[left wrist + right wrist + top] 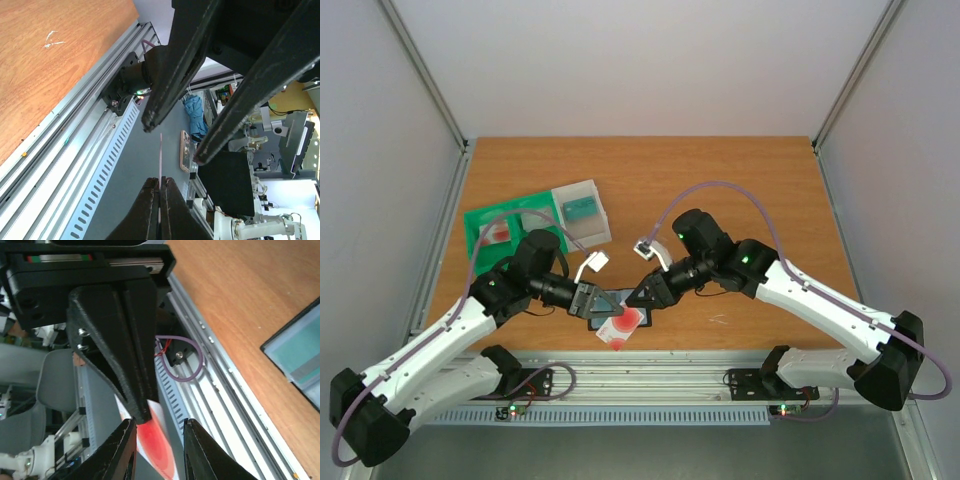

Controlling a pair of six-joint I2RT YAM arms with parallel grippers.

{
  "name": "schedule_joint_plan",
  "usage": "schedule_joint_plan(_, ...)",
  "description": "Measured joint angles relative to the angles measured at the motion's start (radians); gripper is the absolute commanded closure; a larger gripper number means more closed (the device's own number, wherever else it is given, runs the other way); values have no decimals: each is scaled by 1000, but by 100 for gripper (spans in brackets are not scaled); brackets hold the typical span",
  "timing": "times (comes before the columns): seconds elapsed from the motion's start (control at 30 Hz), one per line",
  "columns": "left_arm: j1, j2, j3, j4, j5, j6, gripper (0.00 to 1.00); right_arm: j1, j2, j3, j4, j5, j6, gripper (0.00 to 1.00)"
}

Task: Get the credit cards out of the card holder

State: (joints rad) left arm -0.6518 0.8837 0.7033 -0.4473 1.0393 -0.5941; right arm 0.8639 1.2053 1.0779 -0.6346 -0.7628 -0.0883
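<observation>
My left gripper [592, 302] is shut on a credit card [620, 328], whitish with a red round blotch, held above the table's front edge. The left wrist view shows that card [160, 155] edge-on, rising from my shut left gripper [160, 181]. My right gripper [642, 296] faces it from the right, jaws open, with the card's [160, 445] free end hanging to the front of the right gripper [159, 424]. I cannot tell whether either of its fingers touches the card. The black card holder [604, 299] lies open on the table under both grippers, its pale blue-grey pockets [296, 354] showing.
A green tray [480, 222] at the back left holds a red-blotched card [498, 233]. A clear-white plastic box [582, 212] with a teal card stands beside it. The aluminium rail [650, 372] runs along the table's near edge.
</observation>
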Motion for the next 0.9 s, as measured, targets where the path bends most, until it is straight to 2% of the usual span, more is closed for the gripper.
schedule_joint_plan(0.17, -1, 1, 2, 3, 1, 0, 100, 0, 2, -8, 22, -50, 1, 77)
schedule_joint_plan(0.43, -5, 0, 2, 17, 21, -3, 100, -1, 17, -16, 37, -101, 2, 78)
schedule_joint_plan(0.7, -6, -7, 0, 21, 34, -11, 100, -6, 23, -31, 51, -128, 0, 98)
schedule_joint_plan(0.77, -6, -10, -2, 21, 34, -12, 99, -6, 23, -32, 55, -140, -4, 99)
schedule_joint_plan(0.83, -6, -16, -5, 21, 34, -13, 95, -6, 23, -34, 63, -151, -3, 99)
schedule_joint_plan(0.87, -6, -19, -5, 21, 34, -15, 88, -6, 23, -34, 68, -157, -3, 99)
schedule_joint_plan(0.9, -6, -23, -5, 21, 32, -16, 75, -6, 23, -35, 71, -159, -3, 99)
